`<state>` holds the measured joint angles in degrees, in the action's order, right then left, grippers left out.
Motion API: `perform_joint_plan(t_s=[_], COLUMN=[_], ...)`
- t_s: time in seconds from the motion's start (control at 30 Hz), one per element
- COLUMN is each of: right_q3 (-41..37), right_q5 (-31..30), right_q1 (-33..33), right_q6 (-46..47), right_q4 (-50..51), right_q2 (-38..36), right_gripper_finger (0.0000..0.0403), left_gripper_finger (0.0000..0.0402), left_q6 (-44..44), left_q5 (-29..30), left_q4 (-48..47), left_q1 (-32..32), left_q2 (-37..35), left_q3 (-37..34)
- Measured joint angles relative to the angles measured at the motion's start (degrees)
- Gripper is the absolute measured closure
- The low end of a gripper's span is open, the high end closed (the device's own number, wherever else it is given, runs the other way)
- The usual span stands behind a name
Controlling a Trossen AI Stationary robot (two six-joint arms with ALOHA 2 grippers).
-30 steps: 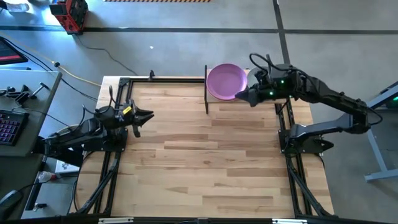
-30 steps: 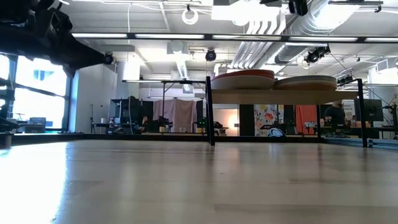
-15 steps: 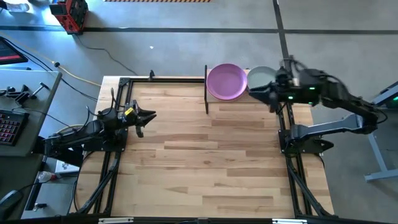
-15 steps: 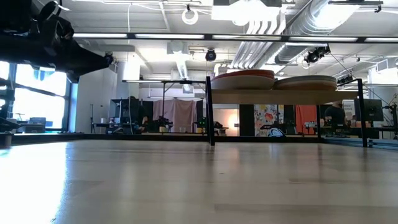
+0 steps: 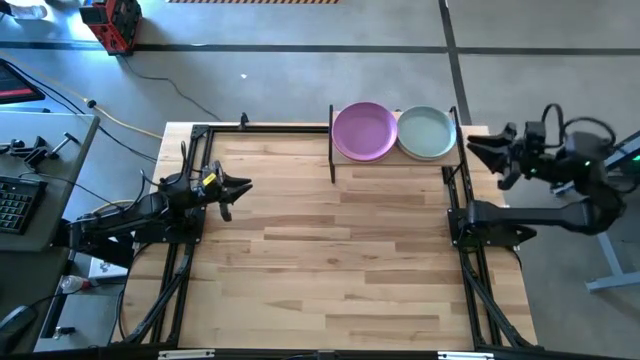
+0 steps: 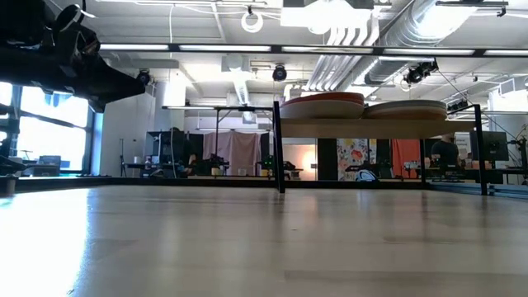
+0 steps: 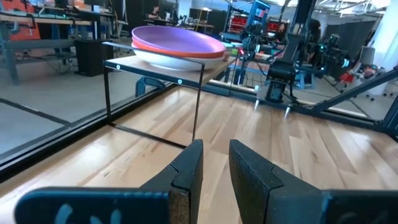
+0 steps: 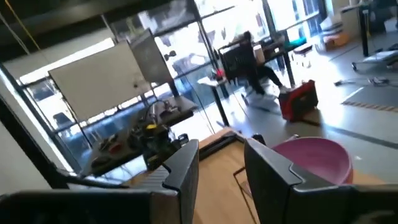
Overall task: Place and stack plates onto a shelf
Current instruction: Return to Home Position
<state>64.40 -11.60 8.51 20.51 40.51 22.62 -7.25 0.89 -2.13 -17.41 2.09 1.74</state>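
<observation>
Two stacks of round, matte, shallow plates sit on your shelf [image 6: 371,129], a light-wood board on thin black metal posts [image 6: 279,148] at the far edge of the slatted wooden tabletop [image 5: 340,260]. From above you see only the two top plates. A purple plate [image 5: 363,130] is on the side nearer the left arm, and a pale grey-green plate [image 5: 427,132] is just beside it. Whether their rims touch cannot be told.

The left wrist view lets you count three layers in the purple stack: purple on top, an orange plate [image 7: 163,47] under it, and a pale plate [image 7: 168,60] whose colour is hard to fix. At table height both stacks read as low mounds, and their layers cannot be counted.

Your left gripper [image 5: 240,186] hovers over the table's left side, its two dark fingers parted by a narrow gap and holding nothing. Your right gripper [image 5: 478,150] hangs past the table's right edge, beside the shelf's end. Its fingers stand wider apart and are empty. Its wrist view shows only part of the purple plate, cut off by one finger.
</observation>
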Motion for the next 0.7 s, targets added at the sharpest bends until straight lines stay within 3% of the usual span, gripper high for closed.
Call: perform_joint_plan(t_s=[0.3,0.53,0.7], right_q3=[-24.7,-40.0,-48.8], right_q5=[-1.6,-8.0,-9.4], right_q1=[0.0,0.0,0.0], right_q6=[-6.4,-5.1,-4.1], right_q4=[-16.4,-21.6,-28.0], right_q2=[-14.9,-17.6,-17.5], right_gripper_finger=[0.029,0.029,0.029], left_gripper_finger=[0.0335,0.0335,0.0335], left_q6=[-0.1,-0.1,-0.1], left_q5=[0.0,0.0,0.0], left_q4=[0.0,0.0,0.0], left_q1=[0.0,0.0,0.0], left_q2=[0.0,0.0,0.0], left_q3=[0.0,0.0,0.0])
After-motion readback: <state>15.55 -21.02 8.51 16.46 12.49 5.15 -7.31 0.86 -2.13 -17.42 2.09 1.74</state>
